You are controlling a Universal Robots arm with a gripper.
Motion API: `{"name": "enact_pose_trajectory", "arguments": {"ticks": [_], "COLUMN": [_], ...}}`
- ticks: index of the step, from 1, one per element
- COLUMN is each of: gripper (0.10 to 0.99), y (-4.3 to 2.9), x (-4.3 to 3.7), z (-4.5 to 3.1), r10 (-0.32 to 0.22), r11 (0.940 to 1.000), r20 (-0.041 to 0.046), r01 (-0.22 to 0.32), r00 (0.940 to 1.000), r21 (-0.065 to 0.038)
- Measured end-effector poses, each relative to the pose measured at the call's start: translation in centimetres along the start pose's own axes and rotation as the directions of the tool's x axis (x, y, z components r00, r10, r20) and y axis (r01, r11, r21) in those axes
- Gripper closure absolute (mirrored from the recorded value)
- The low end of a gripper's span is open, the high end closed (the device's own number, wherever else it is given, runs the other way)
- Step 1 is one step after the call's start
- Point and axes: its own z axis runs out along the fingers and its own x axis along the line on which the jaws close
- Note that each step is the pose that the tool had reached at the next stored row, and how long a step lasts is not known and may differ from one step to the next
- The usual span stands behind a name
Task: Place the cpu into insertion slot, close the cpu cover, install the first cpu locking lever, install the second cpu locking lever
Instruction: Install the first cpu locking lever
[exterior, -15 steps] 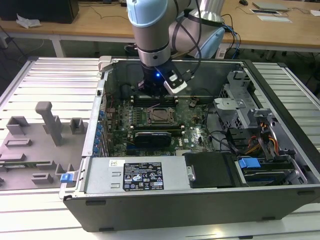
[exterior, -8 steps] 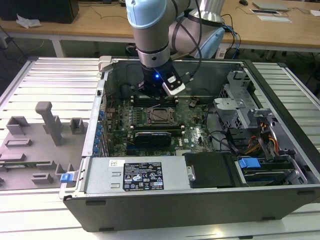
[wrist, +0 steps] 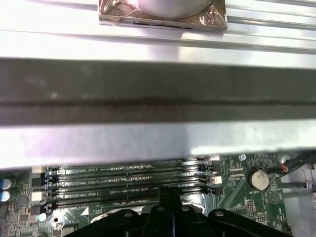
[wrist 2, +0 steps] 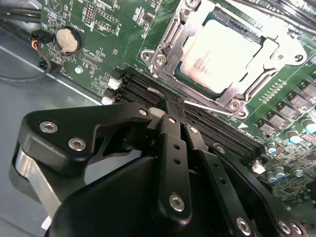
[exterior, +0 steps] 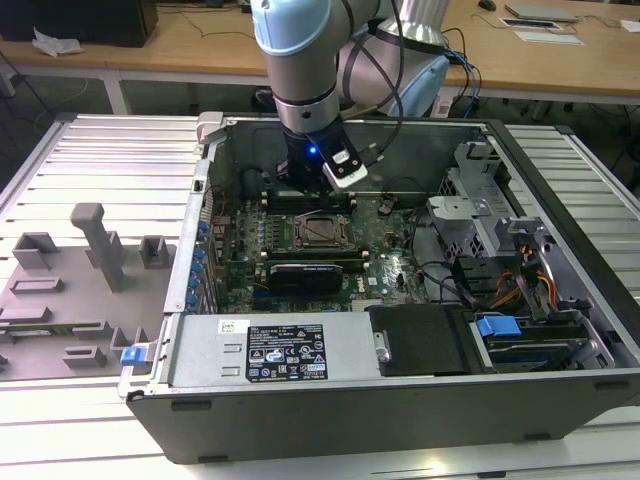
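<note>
Claw (wrist 2: 165, 106), pinched closed, hangs above memory slots (wrist 2: 224, 133) beside seated cpu (wrist 2: 222, 54).

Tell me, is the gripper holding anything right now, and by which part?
Nothing visibly held: the gripper has its jaws shut, tips beside the thin lever. The chip lies under its cover.

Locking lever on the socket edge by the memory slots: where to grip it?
Probably pinch the locking lever across its thin rod, coming from above: it is raised at an angle, its free end out over the memory slots.
</note>
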Motion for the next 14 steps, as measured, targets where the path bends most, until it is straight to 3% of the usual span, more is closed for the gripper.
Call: {"name": "enact_pose_trajectory", "arguments": {"ticks": [4,14], "gripper": [0.98,0.98], "y": [-0.05,0.4], "x": [0.04,0.13], "z": [0.27,0.6], "r10": [0.065,0.137], "r11": [0.9978,0.99], "r20": [0.0129,0.0282], "r01": [-0.065,-0.138], "r00": [0.9978,0.9902], "r21": [0.016,0.029]}}
